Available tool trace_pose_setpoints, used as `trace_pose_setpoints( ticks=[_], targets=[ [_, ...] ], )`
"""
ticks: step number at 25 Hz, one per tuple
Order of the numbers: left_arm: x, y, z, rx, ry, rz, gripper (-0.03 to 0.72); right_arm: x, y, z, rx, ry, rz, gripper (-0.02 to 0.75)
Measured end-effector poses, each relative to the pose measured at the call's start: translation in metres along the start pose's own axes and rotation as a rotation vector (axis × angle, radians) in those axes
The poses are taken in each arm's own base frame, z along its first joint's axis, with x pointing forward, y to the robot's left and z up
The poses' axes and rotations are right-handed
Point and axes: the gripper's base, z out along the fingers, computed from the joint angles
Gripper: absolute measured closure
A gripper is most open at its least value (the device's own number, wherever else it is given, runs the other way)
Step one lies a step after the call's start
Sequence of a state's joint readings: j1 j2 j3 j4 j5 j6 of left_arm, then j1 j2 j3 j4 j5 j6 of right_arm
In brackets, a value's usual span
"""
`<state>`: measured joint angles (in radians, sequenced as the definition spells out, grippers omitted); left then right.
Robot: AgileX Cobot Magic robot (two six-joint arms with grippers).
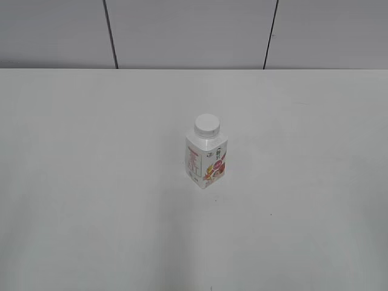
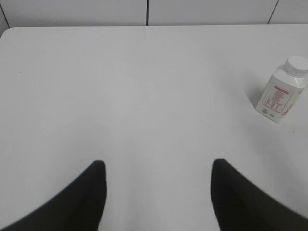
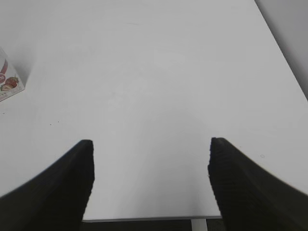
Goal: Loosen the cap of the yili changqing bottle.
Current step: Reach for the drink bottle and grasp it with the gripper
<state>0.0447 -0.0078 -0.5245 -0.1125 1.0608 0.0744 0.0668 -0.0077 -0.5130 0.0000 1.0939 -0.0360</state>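
Worktop [image 1: 91, 212]: plain white, carrying only the bottle; a grey panelled wall stands behind its far edge.
Yili changqing bottle [image 1: 206, 160]: upright near the middle of the worktop, one corner turned toward the exterior camera, red and orange fruit label facing right. In the left wrist view it sits far off to the right; in the right wrist view only a lower corner shows at the left edge.
Left pincer [image 2: 159, 192]: fingers apart, empty, hanging over bare worktop well away from the bottle.
Right pincer [image 3: 150, 180]: fingers wide apart, empty, near the worktop's front edge, also well away from the bottle.
Cap [image 1: 207, 125]: white, flat-topped, seated on the neck, apparently fully screwed down.
Step in hand: the very start, by my reading; neither arm appears in the exterior view and nothing is touched.
Next move: probably one pincer closes on the bottle's body to steady it, while the other comes down over the cap, grips it squarely and turns.
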Motion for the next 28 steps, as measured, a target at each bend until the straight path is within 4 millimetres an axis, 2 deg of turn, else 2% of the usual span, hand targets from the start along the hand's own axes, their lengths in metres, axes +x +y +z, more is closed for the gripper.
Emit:
trace_pose_setpoints(
  ticks=[28],
  targets=[
    [0.0, 0.0, 0.0, 0.0, 0.0, 0.0, 0.256, 0.0, 0.0, 0.0, 0.0, 0.0, 0.0, 0.156]
  ],
)
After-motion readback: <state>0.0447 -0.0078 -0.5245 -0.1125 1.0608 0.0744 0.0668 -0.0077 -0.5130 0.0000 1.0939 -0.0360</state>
